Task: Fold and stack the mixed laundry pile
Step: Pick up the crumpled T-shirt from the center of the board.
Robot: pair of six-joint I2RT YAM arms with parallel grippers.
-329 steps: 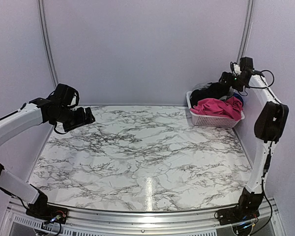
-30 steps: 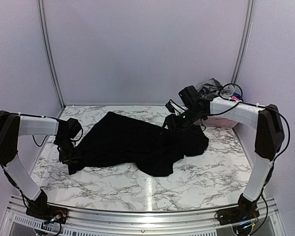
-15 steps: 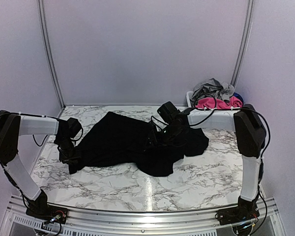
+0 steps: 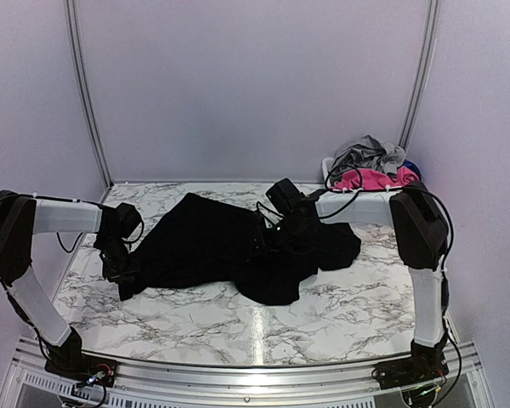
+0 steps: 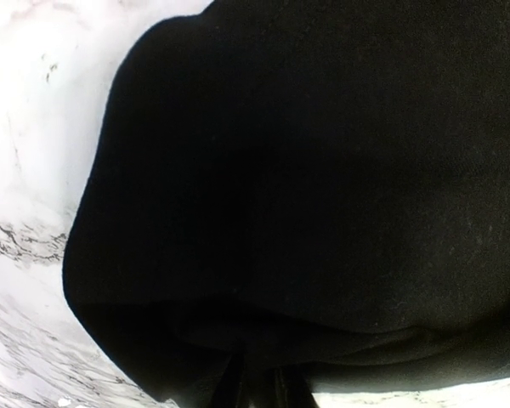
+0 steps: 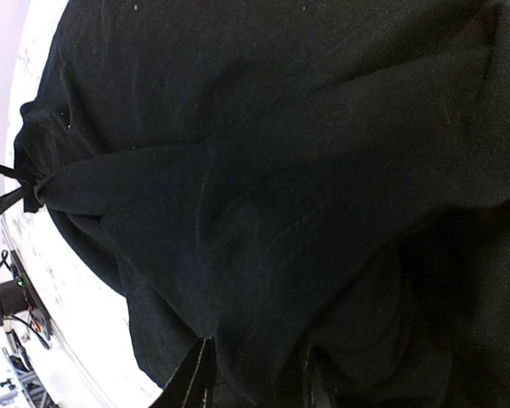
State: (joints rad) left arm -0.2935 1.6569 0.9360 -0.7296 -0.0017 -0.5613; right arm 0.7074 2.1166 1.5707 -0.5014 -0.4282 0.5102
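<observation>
Fingers (image 5: 231, 387) of the left gripper (image 4: 124, 280) are pinched together on the left corner of the black cloth (image 4: 221, 246), and the fabric puckers where they bite. The right gripper (image 4: 270, 242) is pressed into the cloth's middle. Its fingers (image 6: 194, 378) have a ridge of fabric between them, but whether they have closed on it cannot be told.

The cloth lies spread and rumpled across the middle of the marble table (image 4: 348, 297), its right end bunched in thick folds. It looks light, limp and not fragile, so it will likely sag from any single hold and drag its loose end along. A grab in the bunched middle would probably catch several layers, so a hem or corner is the safer hold.

Grey trousers (image 4: 370, 153), a pink piece (image 4: 370, 178) and a dark blue piece (image 4: 410, 168) are heaped at the far right corner.
</observation>
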